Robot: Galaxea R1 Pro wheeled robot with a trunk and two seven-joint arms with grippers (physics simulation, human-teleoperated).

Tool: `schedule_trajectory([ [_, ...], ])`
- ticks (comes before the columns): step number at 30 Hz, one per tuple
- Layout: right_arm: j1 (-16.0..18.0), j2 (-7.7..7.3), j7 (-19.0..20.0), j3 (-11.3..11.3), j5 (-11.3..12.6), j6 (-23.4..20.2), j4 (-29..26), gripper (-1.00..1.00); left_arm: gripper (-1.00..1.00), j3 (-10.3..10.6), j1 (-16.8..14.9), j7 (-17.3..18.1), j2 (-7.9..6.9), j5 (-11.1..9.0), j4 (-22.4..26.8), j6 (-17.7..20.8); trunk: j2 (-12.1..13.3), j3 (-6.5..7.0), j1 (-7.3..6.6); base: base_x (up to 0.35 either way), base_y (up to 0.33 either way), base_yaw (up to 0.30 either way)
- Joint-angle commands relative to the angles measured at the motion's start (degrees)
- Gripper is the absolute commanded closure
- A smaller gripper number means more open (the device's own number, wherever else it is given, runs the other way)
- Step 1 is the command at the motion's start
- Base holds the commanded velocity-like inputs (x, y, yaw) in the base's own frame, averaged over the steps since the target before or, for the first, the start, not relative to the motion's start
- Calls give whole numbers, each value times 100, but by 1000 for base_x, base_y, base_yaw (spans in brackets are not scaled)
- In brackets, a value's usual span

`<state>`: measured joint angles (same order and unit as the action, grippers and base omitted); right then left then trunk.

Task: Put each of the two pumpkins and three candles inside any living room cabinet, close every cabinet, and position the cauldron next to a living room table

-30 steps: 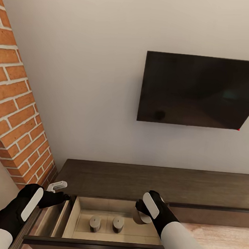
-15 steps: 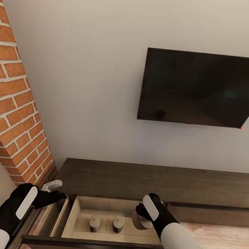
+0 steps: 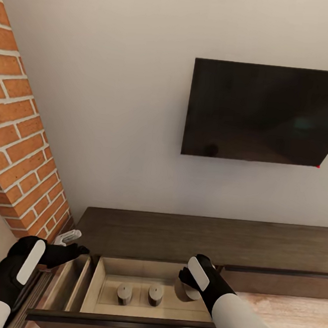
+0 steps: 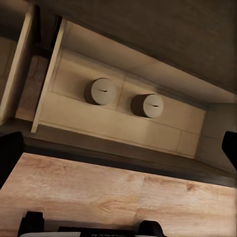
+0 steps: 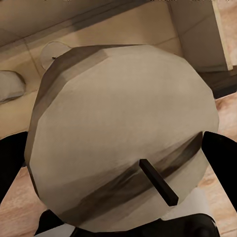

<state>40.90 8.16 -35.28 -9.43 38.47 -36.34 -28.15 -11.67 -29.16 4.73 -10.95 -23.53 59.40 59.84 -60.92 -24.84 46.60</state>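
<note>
— Brick column point(image 3: 21, 135) rises on the left, then a pale wall point(image 3: 124, 105) with a dark TV point(image 3: 264, 113), all above the long cabinet point(image 3: 202, 240). What is at the left edge?

— Left gripper point(image 3: 72, 243), hovering beside the brick, just off the open drawer's point(image 3: 92, 287) left end. It carries nothing; how far its jaws stand apart I cannot tell. In its wrist view two dark fingers point(image 4: 10, 160) sit at the frame's edges, wide of each other, with the wood floor point(image 4: 113, 192) below.

— And inside the drawer?

— Pale beige bottom, two candles point(image 3: 124, 293) standing upright side by side near the middle, close but not touching. The second one point(image 3: 155, 294) is just right of the first. The left wrist view looks down on their round tops, each with a short wick point(image 4: 102, 90).

— Further right?

— Right gripper point(image 3: 185, 281) reaches down into the drawer's right part, jaws pinching the third candle point(image 3: 188, 290). Its wrist view is close on that candle's top point(image 5: 123, 133), dark wick point(image 5: 159, 181) sticking out, a black finger point(image 5: 222, 158) on either side of it. Whether the candle touches the drawer bottom I cannot tell.

— Past the arm?

— Cabinet's closed front point(image 3: 283, 283), then light wood flooring point(image 3: 294, 322)
</note>
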Motion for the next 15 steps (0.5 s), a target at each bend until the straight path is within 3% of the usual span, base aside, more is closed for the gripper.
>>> schedule_trajectory([
  [1,-5,-4,4,-3,3,62,-3,100,-100,-13,-1,14,16,0,1,1,-42,-18,23,0,0,0],
  [2,-7,-5,7,-14,-1,132,2,100,-100,-17,-1,19,28,6,1,-1,-82,-36,45,0,0,0],
  [8,-12,-2,35,-696,-102,368,29,100,-100,-14,-1,21,50,14,1,-7,-323,-144,176,0,0,0],
  [15,-12,31,39,-792,-92,524,28,100,-100,-11,-2,23,56,15,1,-12,-603,-270,330,0,0,0],
])
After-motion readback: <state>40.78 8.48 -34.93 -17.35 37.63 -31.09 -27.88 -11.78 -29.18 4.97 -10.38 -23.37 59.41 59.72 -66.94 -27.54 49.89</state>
